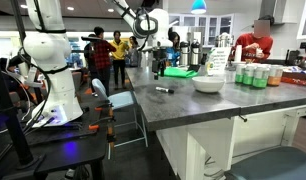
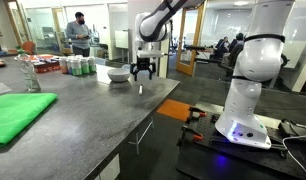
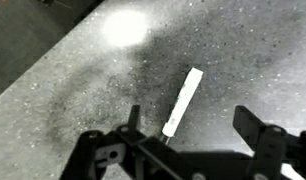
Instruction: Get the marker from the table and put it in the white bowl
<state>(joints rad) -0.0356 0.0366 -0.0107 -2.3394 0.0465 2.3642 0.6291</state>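
The marker lies flat on the dark grey table. It looks pale with a dark tip in the wrist view, and small in both exterior views, mostly white in the first and white in the second. My gripper is open and empty, hovering above the marker, whose lower end lies just inside one finger. In both exterior views the gripper hangs over the table, above the marker. The white bowl stands on the table a short way from the marker.
A green cloth lies on the table. Green-labelled cans stand beyond the bowl. A person is at the far end. The white robot base stands on a low black cart beside the table.
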